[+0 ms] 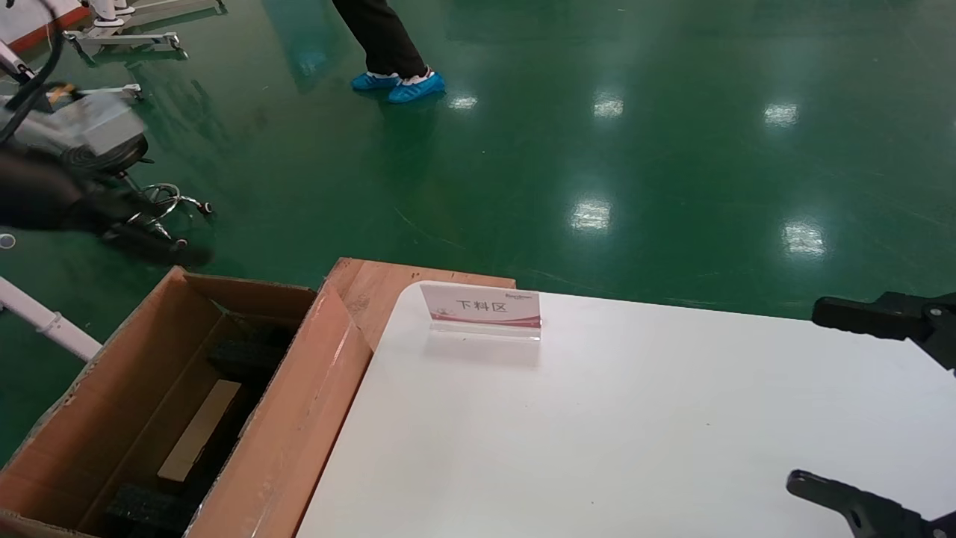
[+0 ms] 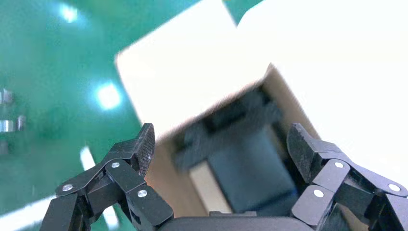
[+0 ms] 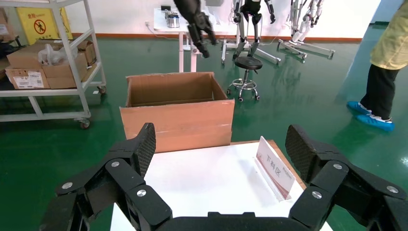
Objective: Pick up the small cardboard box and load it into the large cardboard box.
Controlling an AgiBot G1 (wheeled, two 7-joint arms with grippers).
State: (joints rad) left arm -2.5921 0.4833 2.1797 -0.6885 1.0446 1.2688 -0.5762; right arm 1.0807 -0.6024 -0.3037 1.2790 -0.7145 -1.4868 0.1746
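Head view: left tool (image 1: 160, 250) was blurred at 10 o'clock, above the large cardboard box (image 1: 291, 418). Small cardboard box (image 1: 200, 429) lay inside between foam blocks (image 1: 239, 359), so loading looked done; next, probably retreat clear of the flaps. Right tool (image 1: 836, 400) hung over the tabletop (image 1: 597, 433) at 3 o'clock, prongs apart. Sign stand (image 1: 482, 308) at 12.
Left wrist: tool (image 2: 221, 144) wide apart, empty, above the carton.
Right wrist: tool (image 3: 219, 144) spread, empty; stool (image 3: 247, 72) and shelf cart (image 3: 57, 62) beyond.

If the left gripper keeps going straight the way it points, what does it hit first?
Probably the inside of the large cardboard box. The left gripper, fingers open and empty, looks down into it at black foam and the small cardboard box beside it. Depth is unclear.
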